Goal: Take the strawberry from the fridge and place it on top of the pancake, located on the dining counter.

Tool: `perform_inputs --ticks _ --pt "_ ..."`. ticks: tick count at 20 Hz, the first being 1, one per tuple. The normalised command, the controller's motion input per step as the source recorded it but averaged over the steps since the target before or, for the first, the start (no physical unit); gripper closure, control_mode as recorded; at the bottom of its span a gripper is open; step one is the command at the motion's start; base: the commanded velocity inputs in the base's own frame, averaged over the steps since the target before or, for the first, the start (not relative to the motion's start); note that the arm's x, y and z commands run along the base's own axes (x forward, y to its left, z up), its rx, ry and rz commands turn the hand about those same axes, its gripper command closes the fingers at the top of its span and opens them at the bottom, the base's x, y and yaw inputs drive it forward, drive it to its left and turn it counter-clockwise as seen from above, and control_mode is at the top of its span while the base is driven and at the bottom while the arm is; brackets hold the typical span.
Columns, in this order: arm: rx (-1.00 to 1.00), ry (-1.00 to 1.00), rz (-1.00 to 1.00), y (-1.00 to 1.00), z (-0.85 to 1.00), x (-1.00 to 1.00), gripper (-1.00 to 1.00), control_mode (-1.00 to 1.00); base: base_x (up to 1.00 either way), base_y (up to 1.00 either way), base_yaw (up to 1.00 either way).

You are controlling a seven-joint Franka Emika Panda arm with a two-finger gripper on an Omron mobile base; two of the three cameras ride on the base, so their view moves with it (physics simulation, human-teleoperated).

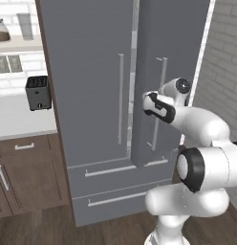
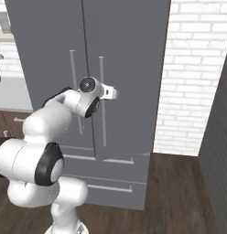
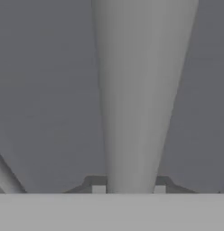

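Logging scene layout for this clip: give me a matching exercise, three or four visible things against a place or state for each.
Things:
1. gripper
2. right fridge door
3. toaster
4. drawers

States or places:
A. on the white counter left of the fridge
B. swung slightly ajar
C. shut on the right door handle
D. below the doors

Pairs: 1-C, 2-B, 3-A, 4-D

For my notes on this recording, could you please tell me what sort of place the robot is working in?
Most likely a home kitchen. A tall grey fridge with two doors and drawers below stands against a white brick wall. Beside it, a toaster sits on a pale counter above brown wooden cabinets.
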Motion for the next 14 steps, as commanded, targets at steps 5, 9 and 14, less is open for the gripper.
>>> perform_inputs --ticks 5,9,14 --pt "0.13 0.00 -0.06 -0.70 0.14 -1.00 1.00 -1.00 0.00 0.00 0.00" --pt "0.16 0.03 -0.05 -0.90 0.17 -1.00 -1.00 -1.00 0.00 0.00 0.00" --pt "0.10 0.09 -0.02 -0.77 0.32 -0.81 -1.00 -1.00 0.00 0.00 0.00"
